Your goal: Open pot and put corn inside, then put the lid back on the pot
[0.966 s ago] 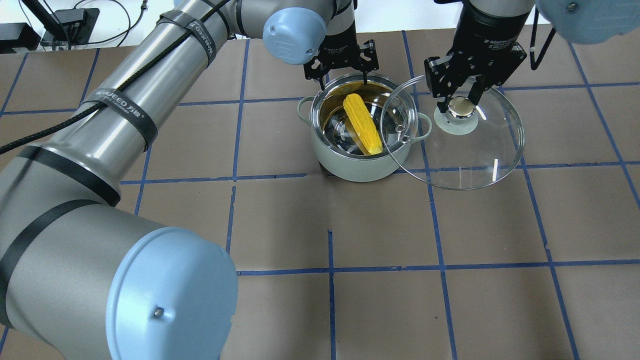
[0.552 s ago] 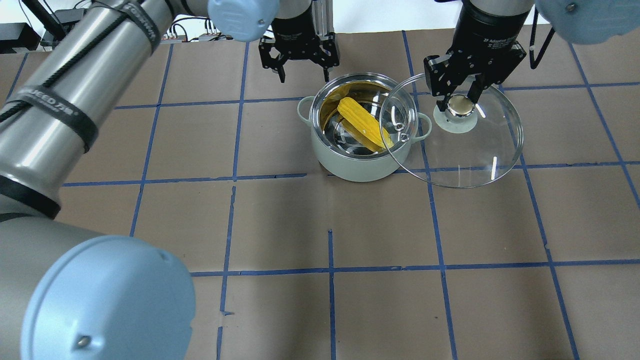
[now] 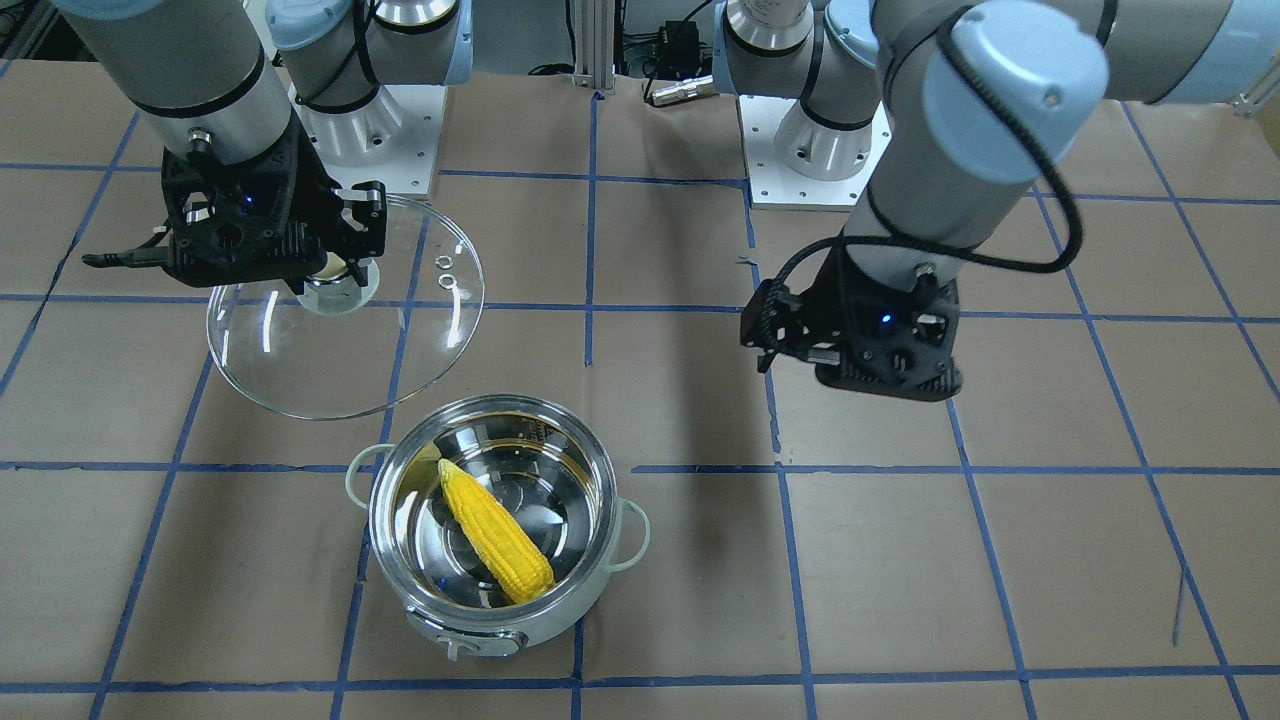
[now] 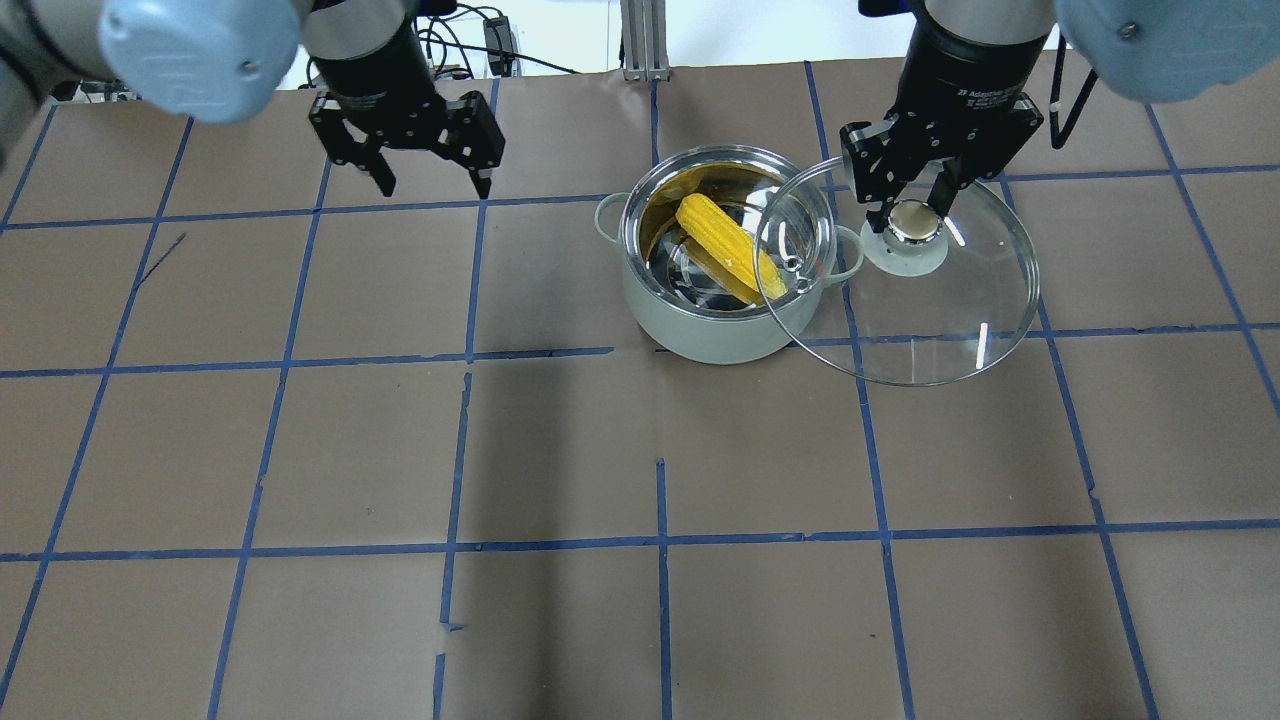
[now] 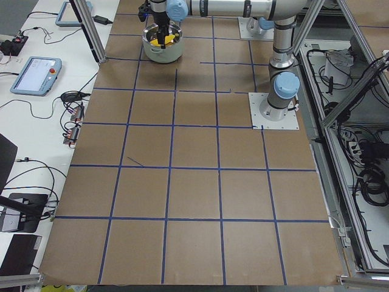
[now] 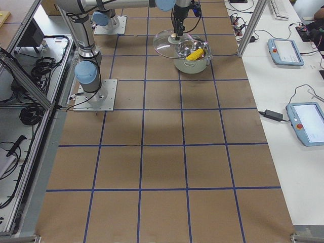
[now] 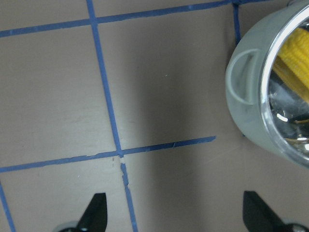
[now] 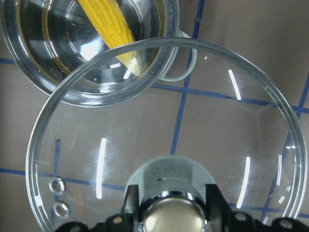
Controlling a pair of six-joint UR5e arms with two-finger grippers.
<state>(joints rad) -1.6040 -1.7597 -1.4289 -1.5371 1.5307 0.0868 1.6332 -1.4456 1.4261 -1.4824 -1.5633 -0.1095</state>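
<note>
Your pot [image 4: 700, 335] stands uncovered on the table [image 4: 640, 450], toward the side far from the robot. The corn [image 4: 722, 245] is already inside it, lying slantwise across the shiny bottom with its blunt end toward the far wall and its pointed end toward the robot's right. Your right gripper [image 4: 910, 213] is clamped on the knob [image 4: 905, 228] of the lid [image 4: 940, 330], one finger on either side of the tan cap, and it holds the glass lid off the table to the right of the pot. From overhead the lid's left edge overlaps the pot's right rim, and the corn's tip shows through the glass. From across the table the lid looks apart from the pot, so you cannot tell from these views how far over the opening it truly reaches, only that it is not seated. The two vent holes [image 3: 445, 270] sit on the side of the lid nearest the pot. Your left gripper [image 4: 435, 187] hangs over bare table well to the left of the pot, its fingertips [image 7: 96, 215] spread wide with nothing between them; its wrist camera catches just the pot's pale green side handle [image 7: 241, 77] and a sliver of corn at the frame's edge
</note>
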